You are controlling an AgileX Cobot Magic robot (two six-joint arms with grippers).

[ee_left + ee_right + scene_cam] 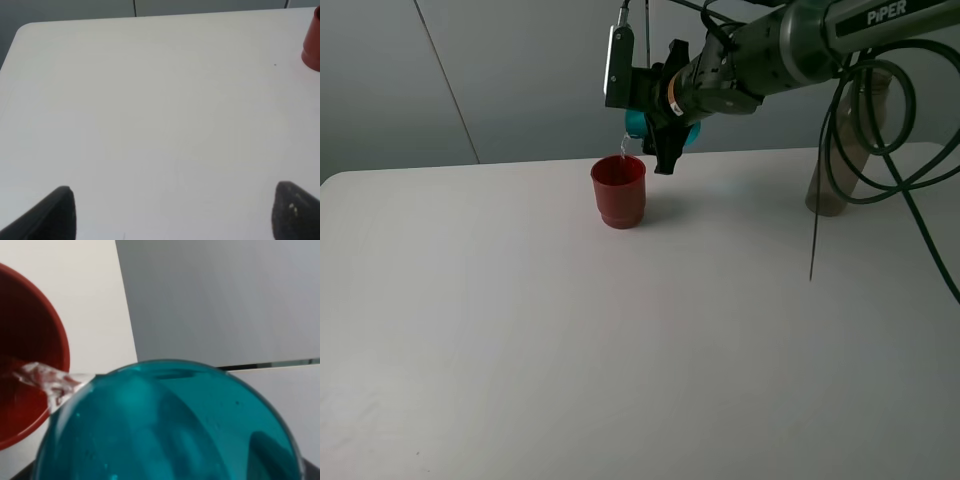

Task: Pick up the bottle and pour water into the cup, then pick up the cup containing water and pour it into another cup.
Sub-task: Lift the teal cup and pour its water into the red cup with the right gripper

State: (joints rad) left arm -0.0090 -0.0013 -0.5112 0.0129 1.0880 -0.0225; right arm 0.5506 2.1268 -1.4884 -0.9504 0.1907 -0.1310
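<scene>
Off to the left, the left gripper idles with jaws spread wide over the bare table. The red cup stands near the table's back edge, taking a thin stream from the teal tumbler, which the right gripper clamps tilted just above it. Tip faster and water may overshoot the rim.

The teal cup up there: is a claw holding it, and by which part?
Yes. The right claw holds the teal cup by its side wall, tipped over the red cup, with water running out. The left claw holds nothing.
</scene>
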